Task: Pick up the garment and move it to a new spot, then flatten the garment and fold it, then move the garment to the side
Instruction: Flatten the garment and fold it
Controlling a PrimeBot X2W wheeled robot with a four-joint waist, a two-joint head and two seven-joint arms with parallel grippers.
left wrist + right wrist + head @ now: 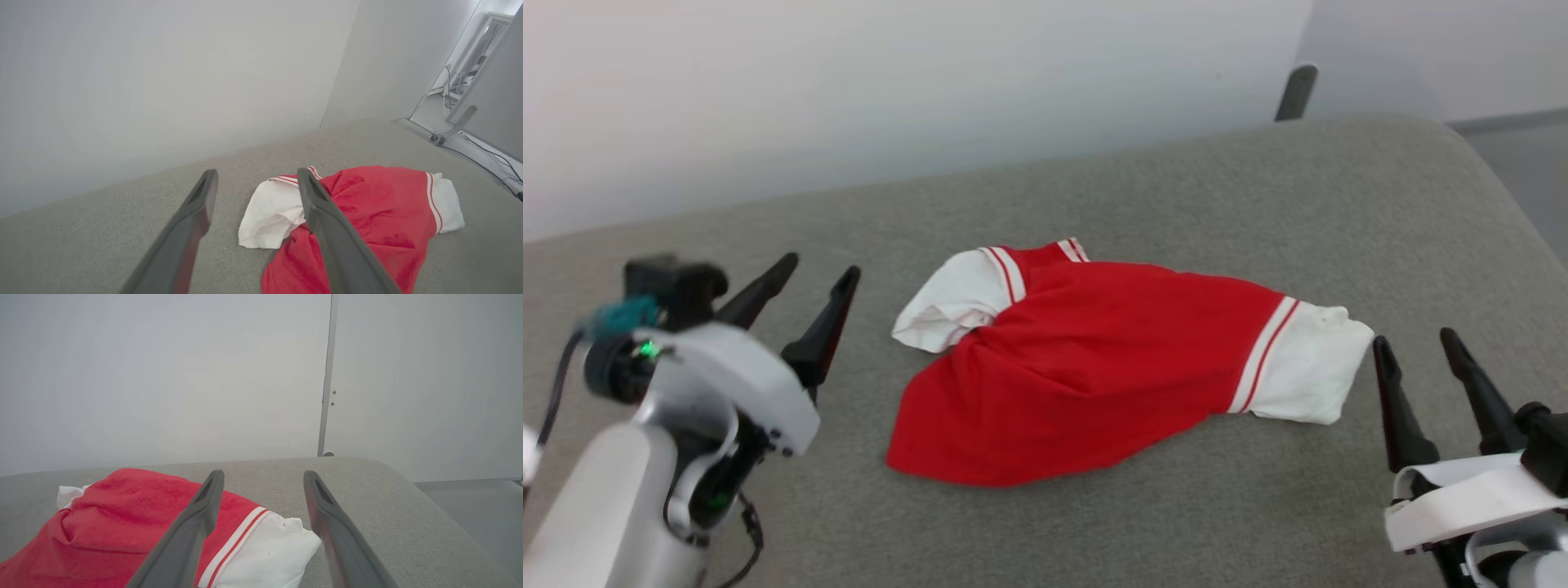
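The left gripper (818, 267) has its 2 dark fingers spread wide and holds nothing. It hangs above the grey fabric surface (1176, 204), apart from the garment (1086, 359) and on its left. In the left wrist view, the same gripper (256, 172) points toward the pale wall (163, 81), with the garment (380, 204) lying to the right of its fingers.

The right gripper (1414, 339) is also fully open and empty. Its inner fingertip is just beside the edge of the garment's right-hand white sleeve (1311, 371); whether it touches cannot be told. In the right wrist view, that gripper (264, 473) looks along the surface, with the white sleeve (269, 555) low between the fingers and the red body (122, 522) off to the left.

The garment lies crumpled near the middle of the surface, roughly crosswise between the 2 grippers. Its red body is wrinkled and bunched, with the hem drawn to a point toward the near left. The other white sleeve (952, 306) is folded over at the far left, and red and white striped trim (1262, 353) runs along the shoulder seams. A grey metal bracket (1296, 91) stands beyond the far right edge of the surface.
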